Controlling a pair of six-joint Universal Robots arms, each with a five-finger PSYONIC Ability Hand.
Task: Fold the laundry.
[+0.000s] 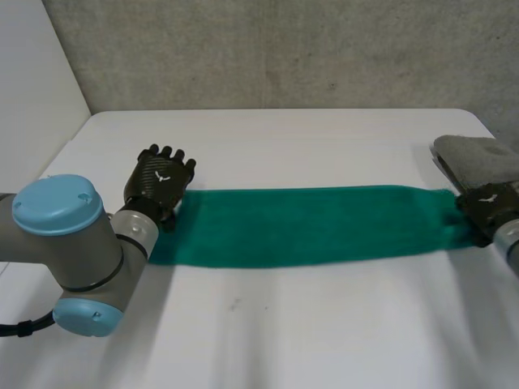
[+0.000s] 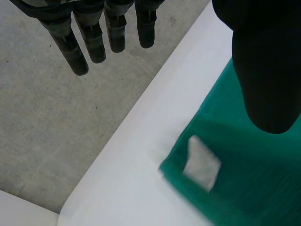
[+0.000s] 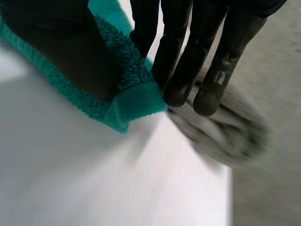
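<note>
Head view: the green towel (image 1: pixel 308 225) lies stretched flat across the worktop (image 1: pixel 324 324), likely so it folds cleanly. Left wrist view: the left robot hand (image 2: pixel 265 70) hovers spread over its left end, holding nothing. Right wrist view: the right robot hand (image 3: pixel 61 52) pinches its right corner.

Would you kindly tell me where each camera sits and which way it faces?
Head view: between and behind the arms, looking down at the table; shows the left arm, left hand and right hand.
Left wrist view: on the left wrist, looking along the palm at the labelled end of the green towel; own straight fingers show.
Right wrist view: on the right wrist, facing the towel corner its hand pinches, grey cloth beyond.
Shared: all show the towel.
</note>
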